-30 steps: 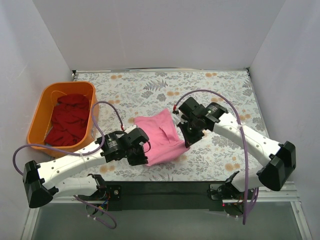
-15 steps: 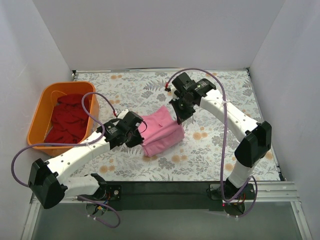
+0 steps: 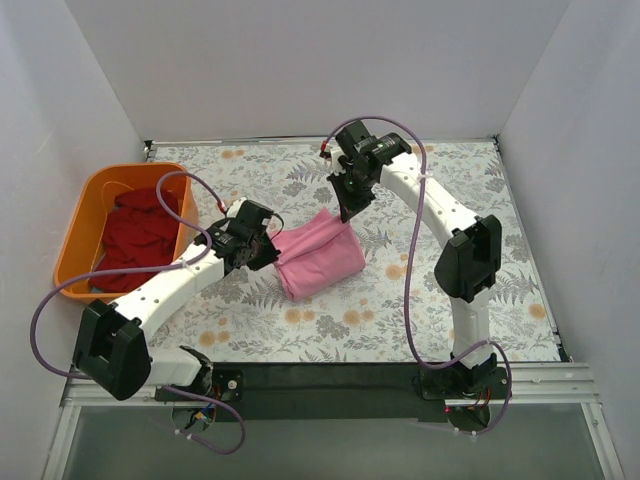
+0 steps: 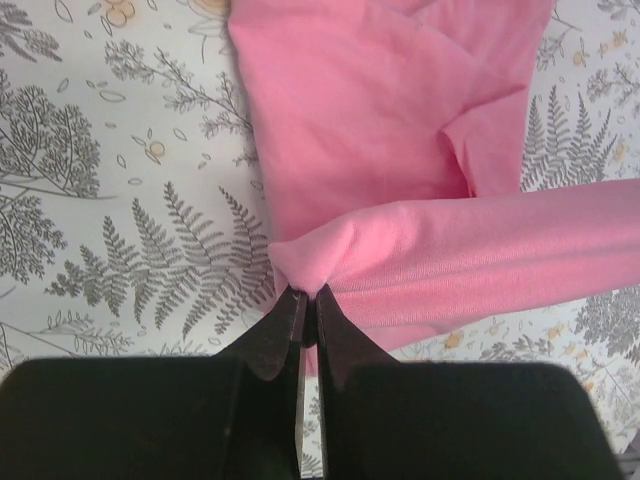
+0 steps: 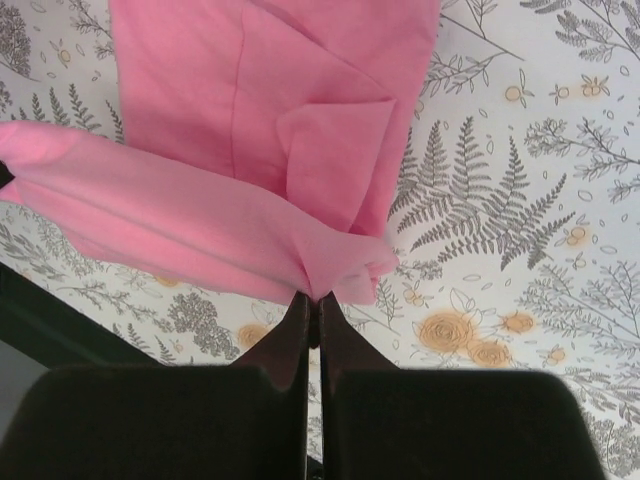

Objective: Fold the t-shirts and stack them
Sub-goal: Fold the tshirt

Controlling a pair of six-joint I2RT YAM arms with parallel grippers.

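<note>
Looking down from above, I see the bright pink soft cloth t-shirt (image 3: 318, 258) lying mid-way across the floral-print tabletop (image 3: 300, 340). Its folded edge runs from my left gripper (image 3: 268, 250) up and right to my right gripper (image 3: 347, 212), one at each end. The dark red t-shirts (image 3: 135, 240) sit in the orange plastic basket (image 3: 130, 170) far left, nearer my left arm.

From my left wrist, my fingers are pressed together, pinching a pink corner straight ahead.

From my right wrist it is the same: I pinch the opposite corner, and the fold stretches away leftward.
</note>
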